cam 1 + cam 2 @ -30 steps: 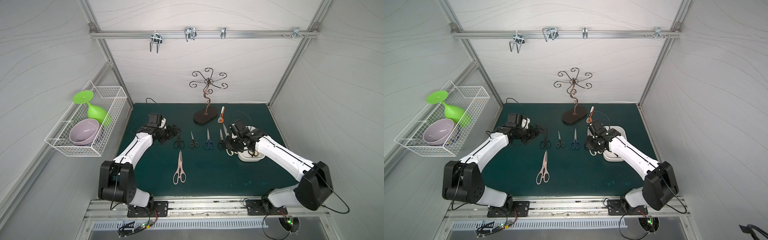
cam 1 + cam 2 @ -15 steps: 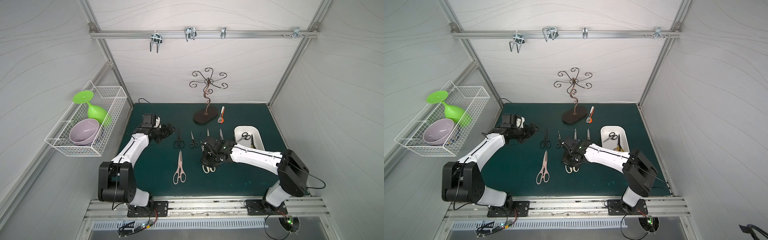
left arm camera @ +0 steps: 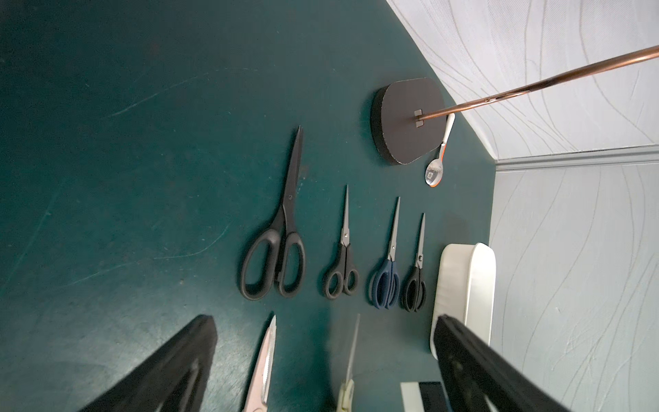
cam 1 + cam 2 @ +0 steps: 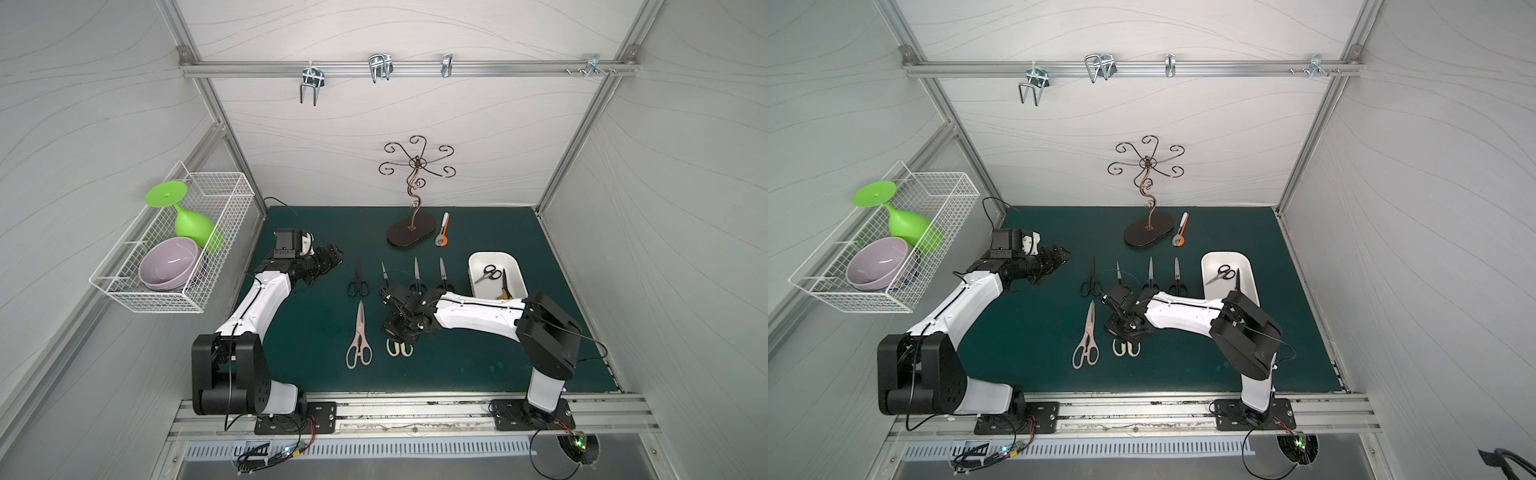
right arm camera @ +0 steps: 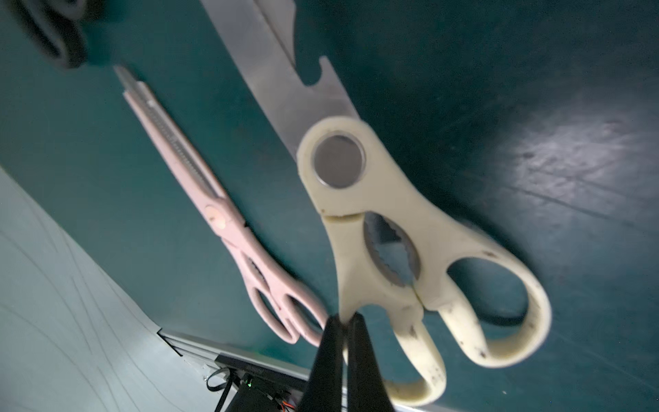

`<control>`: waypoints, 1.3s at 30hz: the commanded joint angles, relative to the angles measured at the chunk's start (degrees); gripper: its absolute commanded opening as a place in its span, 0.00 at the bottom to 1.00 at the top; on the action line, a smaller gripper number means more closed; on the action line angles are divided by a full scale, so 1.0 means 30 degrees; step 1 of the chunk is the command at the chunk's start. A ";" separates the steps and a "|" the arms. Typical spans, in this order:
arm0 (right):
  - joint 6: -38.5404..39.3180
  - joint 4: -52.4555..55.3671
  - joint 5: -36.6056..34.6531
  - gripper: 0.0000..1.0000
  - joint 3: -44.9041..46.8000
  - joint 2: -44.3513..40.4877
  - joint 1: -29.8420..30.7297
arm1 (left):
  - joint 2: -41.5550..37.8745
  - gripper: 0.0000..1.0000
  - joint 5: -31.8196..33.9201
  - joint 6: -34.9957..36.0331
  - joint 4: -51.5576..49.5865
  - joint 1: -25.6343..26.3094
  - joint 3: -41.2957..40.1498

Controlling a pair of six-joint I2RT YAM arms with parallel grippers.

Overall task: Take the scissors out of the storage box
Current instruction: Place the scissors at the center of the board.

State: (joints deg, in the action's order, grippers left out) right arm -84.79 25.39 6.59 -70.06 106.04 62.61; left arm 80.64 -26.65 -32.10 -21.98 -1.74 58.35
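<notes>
My right gripper [image 5: 344, 319] is shut on one handle loop of the cream shears [image 5: 410, 249], low over the green mat beside the pink shears [image 4: 359, 336]; in both top views the cream handles [image 4: 400, 347] [image 4: 1126, 348] show below the wrist. The white storage box [image 4: 473, 262] at right holds a small black pair [image 4: 488, 273] and a yellow-and-black pair [image 4: 503, 286]. A row lies on the mat: large black scissors [image 4: 358, 278], a small black pair [image 4: 384, 274], a blue pair [image 4: 416, 278], another black pair [image 4: 444, 276]. My left gripper [image 4: 332, 255] [image 3: 322, 321] hangs open and empty at back left.
A dark-based wire jewellery stand [image 4: 411, 235] and a white-and-orange tool [image 4: 443, 232] sit at the back of the mat. A white wire basket [image 4: 216, 232] on the left wall holds a green goblet and a purple bowl. Metal hooks hang from the rail [image 4: 380, 68] above.
My right arm has swung from the storage box leftward and forward, carrying the cream shears to a spot beside the pink shears. The left arm drew back slightly toward the back left.
</notes>
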 commanded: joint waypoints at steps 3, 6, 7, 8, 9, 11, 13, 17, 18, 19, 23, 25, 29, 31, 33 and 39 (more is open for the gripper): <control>-0.0578 0.0146 0.1261 0.00 -0.1501 0.1599 0.0251 | -0.0600 0.99 0.0282 0.0352 0.0237 -0.0094 0.0180; -0.1020 -0.0004 0.1567 0.00 -0.1566 0.2021 0.0425 | -0.0604 0.99 0.0301 0.0384 0.0221 -0.0124 0.0182; -0.1216 -0.0205 0.1634 0.00 -0.1449 0.2108 0.0486 | -0.0586 1.00 0.0258 0.0359 0.0228 -0.0122 0.0179; -0.1362 -0.0293 0.1770 0.00 -0.1474 0.2205 0.0486 | -0.0571 0.99 0.0217 0.0343 0.0257 -0.0123 0.0180; -0.1420 -0.0239 0.1787 0.00 -0.1473 0.2266 0.0515 | -0.0537 1.00 0.0213 0.0328 0.0252 -0.0135 0.0195; -0.1604 -0.0060 0.1777 0.00 -0.1531 0.2359 0.0517 | -0.0536 0.99 0.0199 0.0328 0.0253 -0.0150 0.0180; -0.1736 0.0197 0.1621 0.00 -0.1642 0.2414 0.0517 | -0.0553 0.99 0.0169 0.0299 0.0236 -0.0153 0.0184; -0.1594 0.0714 0.1188 0.12 -0.2051 0.2418 0.0515 | -0.0601 0.99 0.0134 0.0291 0.0281 -0.0182 0.0151; -0.1512 0.0910 0.0995 0.15 -0.2202 0.2364 0.0519 | -0.0572 1.00 0.0151 0.0296 0.0275 -0.0183 0.0147; -0.1379 0.1022 0.0851 0.20 -0.2304 0.2290 0.0517 | -0.0571 0.99 0.0148 0.0298 0.0287 -0.0181 0.0151; -0.0630 0.1886 0.0025 0.22 -0.3044 0.1907 0.0544 | -0.0513 1.00 0.0031 0.0226 0.0338 -0.0192 0.0115; -0.0153 0.2388 -0.0491 0.22 -0.3395 0.1673 0.0572 | -0.0469 1.00 0.0008 0.0240 0.0359 -0.0212 0.0107; 0.1160 0.2705 -0.1523 0.21 -0.3762 0.0747 0.0547 | -0.0484 1.00 -0.0027 0.0325 0.0348 -0.0270 0.0119; 0.2540 0.2965 -0.2288 0.21 -0.4088 -0.0007 0.0506 | -0.0458 0.99 -0.0242 0.0459 0.0371 -0.0270 0.0092; 0.3942 0.3122 -0.2991 0.21 -0.4189 -0.0846 0.0337 | -0.0346 1.00 -0.0569 0.0450 0.0475 -0.0270 0.0062; 0.8066 0.2855 -0.3976 0.20 -0.3008 -0.3652 -0.1789 | 0.0315 1.00 -0.1621 0.0188 0.0842 -0.0213 -0.0083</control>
State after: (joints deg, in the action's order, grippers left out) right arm -68.77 32.40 -2.35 -80.71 99.04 61.17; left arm 80.40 -29.15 -31.77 -21.91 -2.26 58.35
